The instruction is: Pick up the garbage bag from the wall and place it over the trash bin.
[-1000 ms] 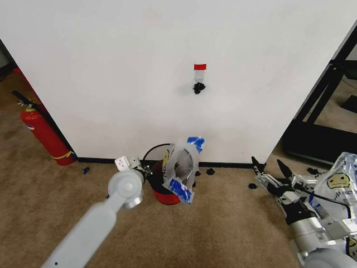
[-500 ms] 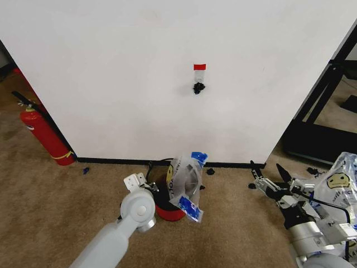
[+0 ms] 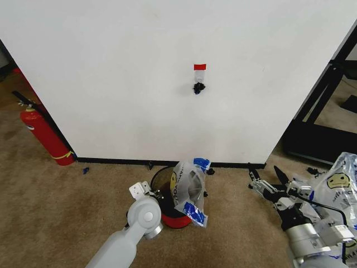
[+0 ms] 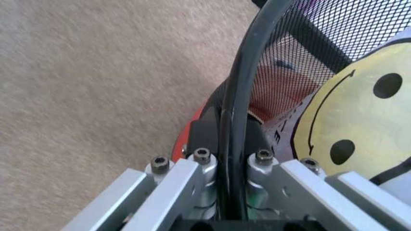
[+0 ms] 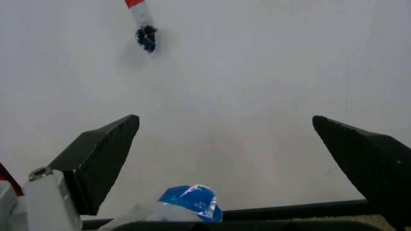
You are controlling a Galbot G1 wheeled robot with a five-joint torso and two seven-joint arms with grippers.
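Clear smiley garbage bag (image 3: 188,187) crumpled over trash bin (image 3: 163,196).

The word "YOU" can be read: the garbage bag (image 3: 188,187) bears dark lettering, beside its yellow smiley face.

We see a red fire extinguisher (image 3: 43,135) standing on the tan carpet (image 3: 67,206) at the far left, just beside the edge of the white panel, with a yellow band near its foot and a black hose at its top. To the right, a black metal frame (image 3: 326,106) rises from the floor. At the lower right lies a heap of clear smiley bags (image 3: 340,187). Small dark scraps (image 3: 312,170), perhaps bits of plastic, dot the carpet near that heap.
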